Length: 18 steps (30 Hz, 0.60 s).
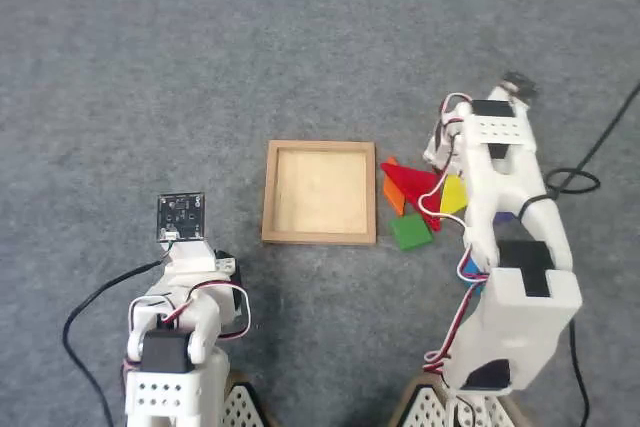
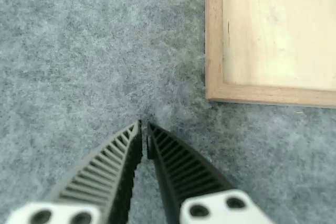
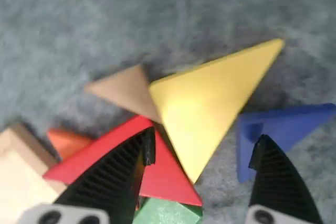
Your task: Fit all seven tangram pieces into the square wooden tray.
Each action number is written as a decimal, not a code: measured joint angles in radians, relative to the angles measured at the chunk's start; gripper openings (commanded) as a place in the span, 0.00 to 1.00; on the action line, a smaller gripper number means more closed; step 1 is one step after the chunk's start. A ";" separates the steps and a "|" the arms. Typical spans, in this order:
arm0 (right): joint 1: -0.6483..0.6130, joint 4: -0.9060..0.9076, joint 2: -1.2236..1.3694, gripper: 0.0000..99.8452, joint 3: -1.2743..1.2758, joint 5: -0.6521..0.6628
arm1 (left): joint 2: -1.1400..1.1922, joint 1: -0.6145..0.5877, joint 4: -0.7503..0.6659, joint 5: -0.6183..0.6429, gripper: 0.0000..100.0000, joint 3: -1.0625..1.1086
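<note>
The left gripper (image 2: pixel 143 125) hangs low over the grey carpet (image 1: pixel 150 77), its fingers pressed together on nothing, near a corner of the wooden tray (image 1: pixel 270 192). The tray lies mid-table (bare wood inside). Just beside its right rim the pieces sit bunched together: an orange piece (image 1: pixel 393 197), a red triangle (image 1: pixel 410 182), a green square (image 1: pixel 410 231), then a yellow triangle (image 1: pixel 455 195). The right gripper (image 3: pixel 206 137) is spread wide above the yellow triangle, with a tan triangle (image 3: pixel 126 88) against that piece and a blue piece (image 3: pixel 278 124) beside one finger.
</note>
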 measured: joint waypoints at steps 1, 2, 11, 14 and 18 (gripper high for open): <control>0.003 0.000 0.000 0.28 0.000 -0.009 | 0.000 0.000 0.000 0.000 0.01 0.000; 0.003 -0.002 0.000 0.28 0.000 -0.014 | 0.000 0.000 0.000 0.000 0.01 0.000; -0.003 -0.083 0.095 0.28 -0.040 -0.020 | 0.000 0.000 0.000 0.000 0.01 0.000; -0.008 -0.069 0.150 0.28 -0.112 -0.021 | 0.000 0.000 0.000 0.000 0.01 0.000; -0.002 -0.009 0.222 0.28 -0.204 -0.026 | 0.000 0.000 0.000 0.000 0.01 0.000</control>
